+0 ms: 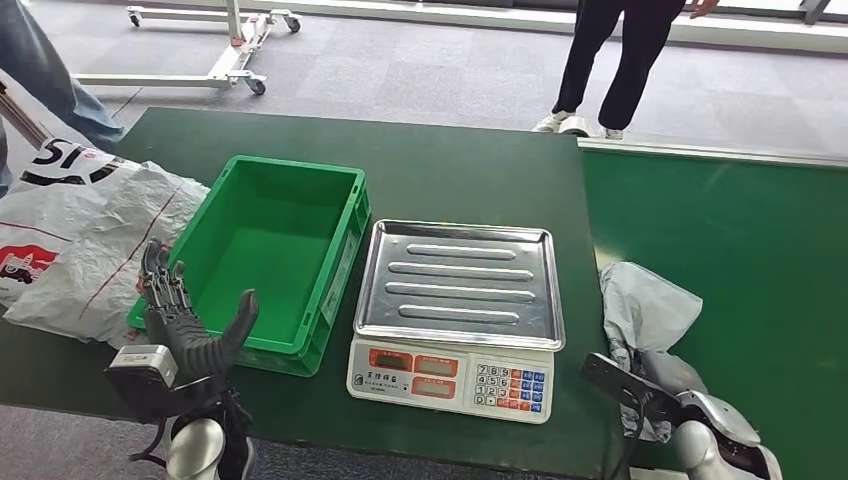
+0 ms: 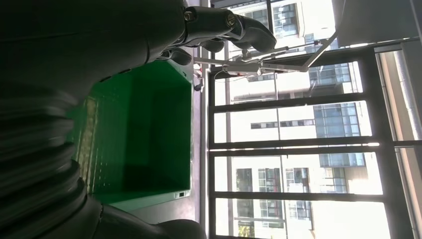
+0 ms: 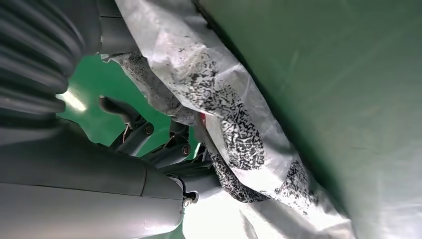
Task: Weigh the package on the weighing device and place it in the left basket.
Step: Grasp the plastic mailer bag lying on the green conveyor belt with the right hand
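Note:
A crumpled grey plastic package (image 1: 645,305) lies on the green surface right of the scale (image 1: 450,375). The scale's steel tray (image 1: 460,285) is bare. My right hand (image 1: 650,395) is at the package's near end; in the right wrist view its fingers (image 3: 149,144) curl into the package (image 3: 234,124), which folds over them. The green basket (image 1: 345,240) stands left of the scale with nothing in it. My left hand (image 1: 185,320) is raised at the basket's near left corner, fingers apart and holding nothing. The left wrist view looks past that hand (image 2: 99,35) into the basket (image 2: 144,134).
White and grey printed bags (image 1: 90,230) lie on the table left of the basket. A person in dark trousers (image 1: 610,60) stands beyond the table, another person's leg (image 1: 40,60) is at far left. A white wheeled frame (image 1: 220,50) stands on the floor behind.

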Motion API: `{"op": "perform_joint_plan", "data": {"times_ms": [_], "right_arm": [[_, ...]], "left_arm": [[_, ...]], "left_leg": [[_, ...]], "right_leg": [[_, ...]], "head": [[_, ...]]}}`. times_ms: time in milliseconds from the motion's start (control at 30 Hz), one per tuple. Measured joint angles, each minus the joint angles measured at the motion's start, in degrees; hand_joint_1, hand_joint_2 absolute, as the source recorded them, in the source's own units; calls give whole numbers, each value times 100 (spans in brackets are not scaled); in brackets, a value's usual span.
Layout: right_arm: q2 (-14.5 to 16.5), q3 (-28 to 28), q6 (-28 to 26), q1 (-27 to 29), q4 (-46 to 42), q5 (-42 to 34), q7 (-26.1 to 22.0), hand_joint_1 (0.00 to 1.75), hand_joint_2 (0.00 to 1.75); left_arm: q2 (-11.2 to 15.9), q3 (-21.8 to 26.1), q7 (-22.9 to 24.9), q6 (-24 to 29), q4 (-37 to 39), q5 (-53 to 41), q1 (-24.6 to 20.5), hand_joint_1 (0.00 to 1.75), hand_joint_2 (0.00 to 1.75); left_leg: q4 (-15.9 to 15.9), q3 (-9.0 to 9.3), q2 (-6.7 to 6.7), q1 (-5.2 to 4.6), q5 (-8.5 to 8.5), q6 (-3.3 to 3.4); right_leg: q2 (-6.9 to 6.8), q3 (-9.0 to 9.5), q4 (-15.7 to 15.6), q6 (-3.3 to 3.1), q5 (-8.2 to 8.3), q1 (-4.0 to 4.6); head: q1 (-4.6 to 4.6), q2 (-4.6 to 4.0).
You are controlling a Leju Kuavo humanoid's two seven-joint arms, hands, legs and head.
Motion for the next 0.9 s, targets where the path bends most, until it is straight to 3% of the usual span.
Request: {"op": "perform_joint_plan", "data": {"times_ms": [100, 267, 400, 767, 900], "right_arm": [[-91, 163, -345, -5, -84, 202, 210, 175, 175], [-135, 300, -2727, -245, -1265, 1911, 2343, 175, 175], [-307, 557, -3144, -577, -2060, 2026, 3007, 175, 175], [-631, 1404, -3536, -821, -2741, 2038, 3591, 175, 175], [-717, 1561, -4243, -932, -2834, 2040, 3327, 175, 175]], "left_arm": [[0, 26, -49, 26, -14, 17, 18, 0, 175], [-33, 33, -120, 114, -294, 17, 281, 0, 175], [-44, 33, -127, 128, -361, 12, 336, 0, 175], [-44, 33, -132, 226, -444, 51, 350, 0, 175], [-44, 30, -132, 231, -440, 57, 350, 0, 175]], "left_leg": [[-8, -6, 12, 6, 1, -4], [-21, -5, -8, -17, 27, -13], [-20, 2, -40, -15, 31, -16], [-17, -4, -62, -20, 36, -5], [-17, -3, -63, -20, 36, -5]], "right_leg": [[12, -3, 1, -9, 3, 3], [-7, -38, 20, -16, -8, -15], [-40, -23, 20, -17, -11, -14], [-64, -17, 19, -15, -9, -18], [-64, -16, 19, -15, -9, -18]], "head": [[0, 0], [-1, 0], [-1, 0], [0, 0], [0, 0]]}}
